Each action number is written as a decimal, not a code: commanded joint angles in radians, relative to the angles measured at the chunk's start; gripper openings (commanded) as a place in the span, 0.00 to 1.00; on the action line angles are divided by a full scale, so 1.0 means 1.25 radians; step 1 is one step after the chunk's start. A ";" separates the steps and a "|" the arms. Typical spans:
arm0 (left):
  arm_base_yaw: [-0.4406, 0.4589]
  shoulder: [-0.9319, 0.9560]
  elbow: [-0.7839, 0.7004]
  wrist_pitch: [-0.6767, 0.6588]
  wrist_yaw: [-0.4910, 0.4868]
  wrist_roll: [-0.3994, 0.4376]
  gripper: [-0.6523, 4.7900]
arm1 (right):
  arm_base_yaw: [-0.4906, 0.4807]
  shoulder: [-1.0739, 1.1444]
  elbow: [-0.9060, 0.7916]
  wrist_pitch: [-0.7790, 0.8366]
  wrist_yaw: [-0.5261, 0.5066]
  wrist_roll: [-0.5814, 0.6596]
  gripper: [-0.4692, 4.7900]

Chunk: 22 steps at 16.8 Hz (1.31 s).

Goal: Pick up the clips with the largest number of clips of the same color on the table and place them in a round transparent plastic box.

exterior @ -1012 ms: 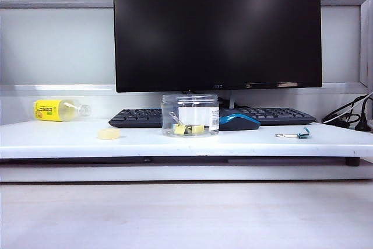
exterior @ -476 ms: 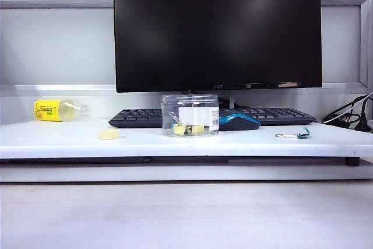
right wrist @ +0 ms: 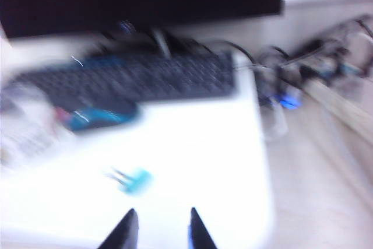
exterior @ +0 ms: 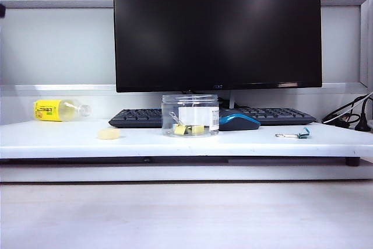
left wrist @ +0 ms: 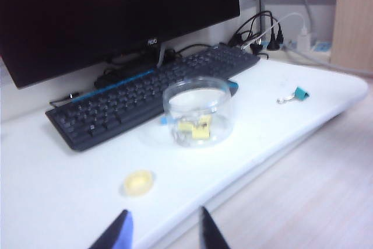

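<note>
Exterior view: the yellow clips (exterior: 187, 129) lie inside the round transparent plastic box (exterior: 190, 115) (only the tip of an arm shows here). Left wrist view: left gripper (left wrist: 165, 230) hangs empty, jaws apart. Right wrist view, blurred: right gripper (right wrist: 159, 229) likewise parted, holding nothing.

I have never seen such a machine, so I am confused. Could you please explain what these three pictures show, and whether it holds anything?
It is a robot with two arms, each ending in a two-finger gripper. One picture looks at the desk from the front; only the tip of an arm shows there. The others come from cameras on the wrists, looking past the left gripper and the right gripper. Both are open, hold nothing and hang back from the table. On it stand a monitor, keyboard, mouse and a clear round box with three yellow clips inside. A teal clip, a yellow disc and a bottle lie apart.
</note>
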 commanded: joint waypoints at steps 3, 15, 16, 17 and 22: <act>-0.001 0.001 -0.041 0.011 -0.031 0.012 0.40 | 0.002 0.000 0.000 0.010 0.060 -0.103 0.28; -0.001 0.001 -0.104 0.011 -0.049 0.022 0.40 | 0.002 0.000 0.000 -0.088 -0.057 -0.121 0.28; -0.001 0.001 -0.104 0.012 -0.049 0.028 0.40 | 0.002 0.000 0.000 -0.104 -0.057 -0.121 0.28; -0.001 0.001 -0.104 0.012 -0.049 0.028 0.40 | 0.002 0.000 0.000 -0.117 -0.056 -0.121 0.28; -0.001 0.001 -0.104 0.011 -0.050 0.027 0.40 | 0.002 0.002 0.000 -0.161 -0.056 -0.120 0.28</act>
